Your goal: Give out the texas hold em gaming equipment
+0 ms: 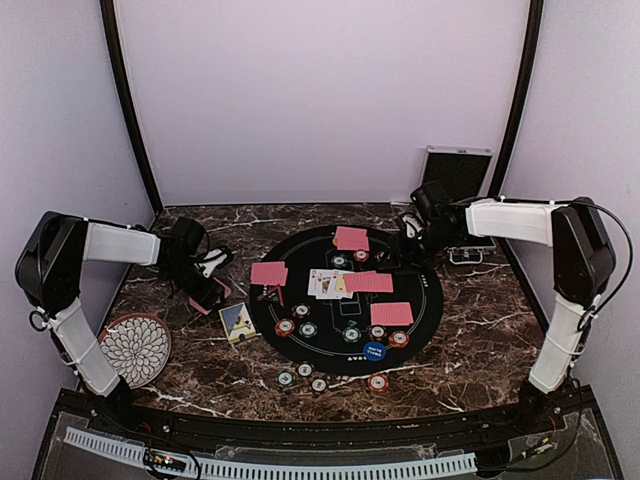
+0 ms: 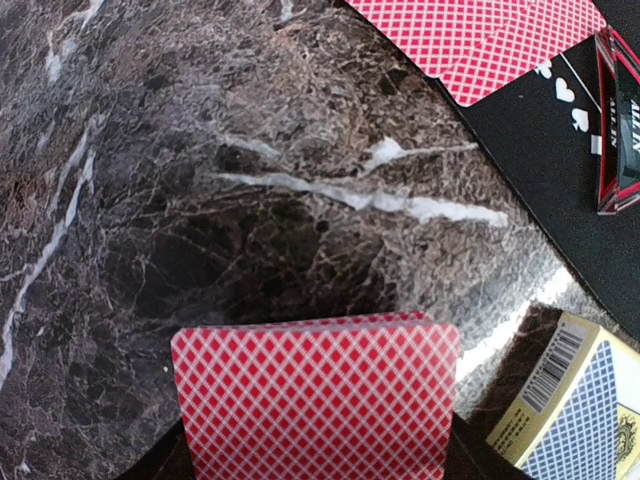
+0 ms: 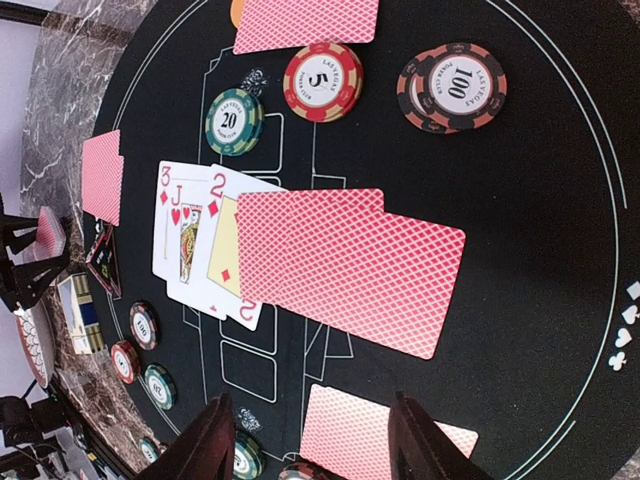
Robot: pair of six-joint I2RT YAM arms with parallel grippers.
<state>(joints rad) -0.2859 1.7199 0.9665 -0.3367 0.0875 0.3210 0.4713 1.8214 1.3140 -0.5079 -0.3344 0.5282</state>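
Note:
My left gripper (image 1: 207,293) is shut on a stack of red-backed cards (image 2: 315,400) and holds it over the marble, left of the black round mat (image 1: 428,300). My right gripper (image 1: 400,257) is open and empty over the mat's far right; it shows in the right wrist view (image 3: 320,450). Below it lie two overlapped red-backed cards (image 3: 350,265) partly covering three face-up cards (image 3: 195,240), and another red-backed pair (image 3: 380,435) between the fingers (image 3: 215,440). Further red-backed cards (image 1: 351,238) (image 1: 269,274) (image 1: 391,314) lie around the mat. Chips (image 3: 322,80) (image 3: 451,90) (image 3: 234,122) and a blue disc (image 1: 374,351) lie on the mat.
A white flower-patterned plate (image 1: 135,347) sits at the near left. A blue card box (image 2: 575,410) lies beside the mat's left edge, and a red "ALL IN" marker (image 2: 620,130) lies on the mat. The open silver-edged case (image 1: 455,170) stands at the back right. Several chips (image 1: 318,383) lie in front of the mat.

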